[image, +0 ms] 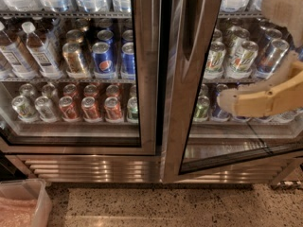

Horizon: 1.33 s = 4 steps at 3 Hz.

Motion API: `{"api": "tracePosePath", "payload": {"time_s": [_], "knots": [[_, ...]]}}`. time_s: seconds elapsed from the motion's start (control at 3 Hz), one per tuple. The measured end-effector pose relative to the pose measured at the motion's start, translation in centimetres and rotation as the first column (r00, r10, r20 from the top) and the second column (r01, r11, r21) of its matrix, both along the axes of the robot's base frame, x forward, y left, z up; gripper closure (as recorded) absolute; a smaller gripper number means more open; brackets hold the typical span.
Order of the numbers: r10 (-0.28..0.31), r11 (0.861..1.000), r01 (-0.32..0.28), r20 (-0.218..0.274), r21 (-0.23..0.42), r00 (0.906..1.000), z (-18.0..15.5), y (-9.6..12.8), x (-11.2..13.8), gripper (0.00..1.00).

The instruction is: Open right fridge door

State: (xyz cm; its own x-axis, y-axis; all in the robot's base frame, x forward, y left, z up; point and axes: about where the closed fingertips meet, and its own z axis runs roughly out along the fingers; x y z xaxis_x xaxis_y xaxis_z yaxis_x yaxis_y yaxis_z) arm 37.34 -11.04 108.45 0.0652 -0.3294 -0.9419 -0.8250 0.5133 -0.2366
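Note:
The right fridge door (189, 103) is a tall glass pane in a brushed steel frame, with a dark recessed vertical handle (193, 27) on its left stile. Green-and-white cans (236, 56) and blue cans (218, 109) show through it. Its bottom edge slants away from the cabinet, so the door stands slightly ajar. My gripper (242, 55) comes in from the right edge, in front of the glass and right of the handle. Its two beige fingers are wide apart, one at the top right (281, 11) and one lower (260, 102), holding nothing.
The left twin glass door (147, 79) is shut, with Pepsi cans (103, 58), red cans and bottles (40, 51) behind it. A steel grille (94, 167) runs along the base. A clear plastic bin (26, 205) stands on the speckled floor at the lower left.

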Motion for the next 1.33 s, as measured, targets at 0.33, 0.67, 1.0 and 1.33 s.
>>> {"api": "tracePosePath", "payload": {"time_s": [0.33,0.67,1.0,1.33], "knots": [[0.006,1.000,-0.006,0.006,0.025,1.0000,0.1,0.2,-0.1,0.00],[0.093,0.993,-0.092,-0.014,0.075,0.9956,-0.9,2.7,1.1,0.00],[0.211,0.972,-0.204,-0.050,0.120,0.9761,-2.1,6.1,2.6,0.00],[0.211,0.972,-0.204,-0.050,0.120,0.9761,-2.1,6.1,2.6,0.00]]}}
